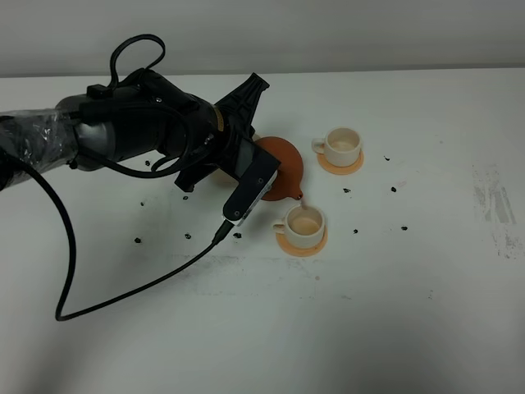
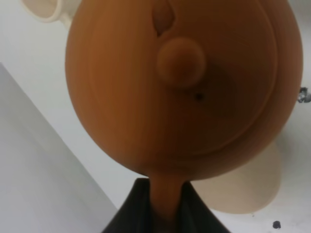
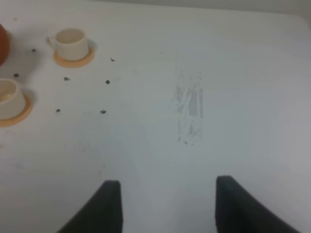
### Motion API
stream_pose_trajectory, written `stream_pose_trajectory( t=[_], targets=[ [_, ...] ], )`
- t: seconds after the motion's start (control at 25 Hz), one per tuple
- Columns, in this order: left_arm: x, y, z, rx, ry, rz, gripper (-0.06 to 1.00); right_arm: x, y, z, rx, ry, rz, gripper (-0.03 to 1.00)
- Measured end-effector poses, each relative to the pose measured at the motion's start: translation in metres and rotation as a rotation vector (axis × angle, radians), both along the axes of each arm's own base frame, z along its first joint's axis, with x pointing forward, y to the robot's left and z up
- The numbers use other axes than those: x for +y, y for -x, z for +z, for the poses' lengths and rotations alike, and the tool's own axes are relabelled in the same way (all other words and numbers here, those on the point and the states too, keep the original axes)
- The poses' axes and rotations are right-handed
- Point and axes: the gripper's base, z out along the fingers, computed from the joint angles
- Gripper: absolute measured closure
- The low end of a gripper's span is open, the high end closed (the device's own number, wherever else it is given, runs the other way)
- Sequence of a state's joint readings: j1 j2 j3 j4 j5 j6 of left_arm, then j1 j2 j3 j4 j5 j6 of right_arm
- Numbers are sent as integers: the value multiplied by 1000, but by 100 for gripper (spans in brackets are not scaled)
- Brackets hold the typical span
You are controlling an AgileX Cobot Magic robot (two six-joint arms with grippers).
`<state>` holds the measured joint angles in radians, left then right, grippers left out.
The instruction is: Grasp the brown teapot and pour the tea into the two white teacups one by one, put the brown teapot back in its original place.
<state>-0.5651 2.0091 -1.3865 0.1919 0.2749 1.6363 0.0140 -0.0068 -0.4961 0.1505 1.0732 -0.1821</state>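
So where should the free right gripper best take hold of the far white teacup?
Probably from above, jaws pinching the wall of the far teacup opposite its handle: it stands upright and open on its orange coaster, and the tiny handle faces the brown teapot.

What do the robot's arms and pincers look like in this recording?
The left arm is bulky and black, its rear section wrapped in clear plastic film. A thin black cable trails from a grey-faced rectangular camera box at the wrist. The left pincer and right pincer have dark, wedge-shaped fingers. No markings are legible. The right arm itself is unseen.
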Motion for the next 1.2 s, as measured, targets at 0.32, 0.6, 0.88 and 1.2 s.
stream_pose_trajectory(
  t=[0.32,0.6,0.88,1.2],
  targets=[
    [-1,-1,1,-35,-31,-33,82,0,0,0,0,0,0,52],
    [-5,2,1,-56,-59,-68,82,0,0,0,0,0,0,52],
    [-9,4,2,-62,-65,-84,82,0,0,0,0,0,0,52],
    [-16,9,2,-74,-80,-115,82,0,0,0,0,0,0,52]
  ],
)
